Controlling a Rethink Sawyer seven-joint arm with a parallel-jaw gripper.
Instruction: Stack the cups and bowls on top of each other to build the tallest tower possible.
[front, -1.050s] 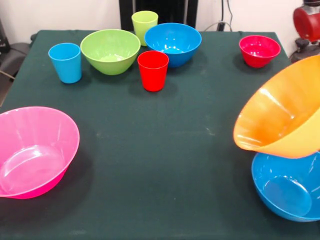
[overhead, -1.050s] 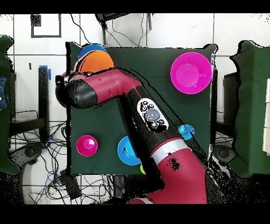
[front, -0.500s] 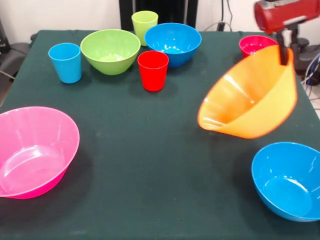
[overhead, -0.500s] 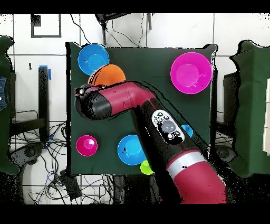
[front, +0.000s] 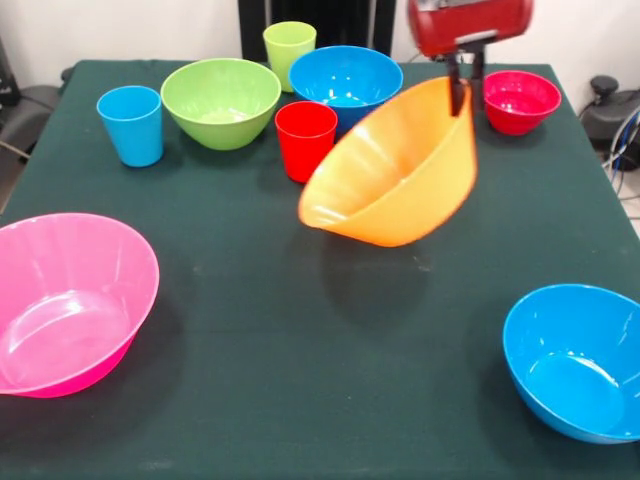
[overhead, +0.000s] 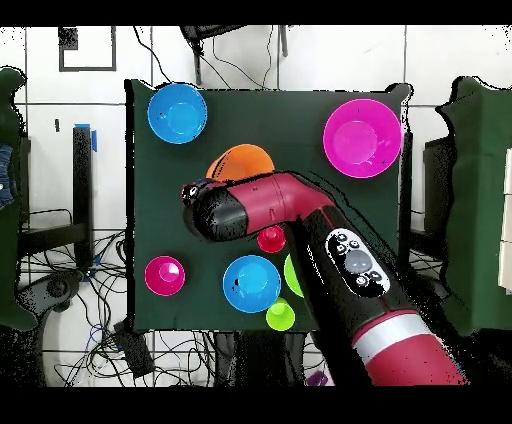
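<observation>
While the orange bowl hung tilted in the air, the gripper pinched its upper rim.

Because the bowl was gripped only at one edge, it would best be carried slowly, levelled, and lowered flat onto bare table before release, judging from its steep slant. Its rim sat between the jaws, its body below and to one side of them, just beside the red cup.

The dark green table bore a pink bowl, two blue bowls, a lime green bowl, a small red bowl, and light blue, red and lime green cups.
</observation>
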